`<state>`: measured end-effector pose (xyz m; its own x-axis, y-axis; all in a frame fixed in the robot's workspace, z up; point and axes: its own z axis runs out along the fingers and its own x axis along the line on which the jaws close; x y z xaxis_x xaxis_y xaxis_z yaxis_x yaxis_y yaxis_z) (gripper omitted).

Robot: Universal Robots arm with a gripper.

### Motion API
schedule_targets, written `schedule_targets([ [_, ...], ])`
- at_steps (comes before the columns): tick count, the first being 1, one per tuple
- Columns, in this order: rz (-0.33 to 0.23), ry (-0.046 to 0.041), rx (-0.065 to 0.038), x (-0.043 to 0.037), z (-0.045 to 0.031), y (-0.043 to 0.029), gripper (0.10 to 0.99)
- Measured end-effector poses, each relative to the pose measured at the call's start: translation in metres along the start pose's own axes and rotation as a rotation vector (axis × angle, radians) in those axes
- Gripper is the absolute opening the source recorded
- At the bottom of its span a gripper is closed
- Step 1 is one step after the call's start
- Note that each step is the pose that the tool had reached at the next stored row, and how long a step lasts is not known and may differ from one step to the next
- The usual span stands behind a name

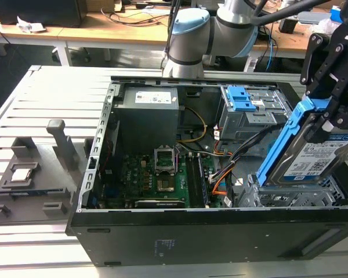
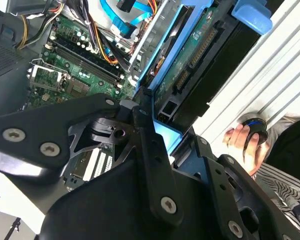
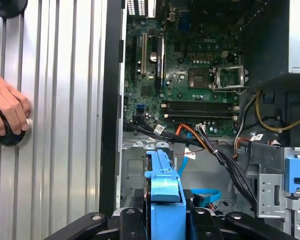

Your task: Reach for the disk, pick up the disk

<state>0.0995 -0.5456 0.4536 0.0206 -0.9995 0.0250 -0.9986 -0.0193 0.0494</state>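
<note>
Black computer case (image 1: 180,231) lies open on my slatted table (image 1: 23,92), motherboard (image 1: 156,179) exposed. My gripper (image 1: 327,113) is clenched on the disk (image 1: 313,156), holding it tilted above the drive cage (image 1: 290,197) at the exterior view's right. A hand (image 3: 7,112) rests on the table.

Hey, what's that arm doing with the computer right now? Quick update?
Gripper shut on the disk, by its blue bracket. Disk tilted, lifted partway above the grey cage. A person's hand rests on the table beside the case.
</note>
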Motion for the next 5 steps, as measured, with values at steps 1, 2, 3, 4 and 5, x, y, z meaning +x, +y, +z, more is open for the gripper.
schedule_targets([
  [1,0.0,-0.0001,0.0,0.0,0.0001,0.0,0.369],
  [2,0.0,-0.0002,0.0,0.0,0.0001,-0.0001,0.369],
  [3,0.0,-0.0002,0.0,0.0,0.0001,-0.0001,0.369],
  [4,0.0,-0.0003,0.0,0.0,0.0001,-0.0001,0.369],
  [5,0.0,-0.0002,0.0,0.0,0.0001,-0.0002,0.369],
])
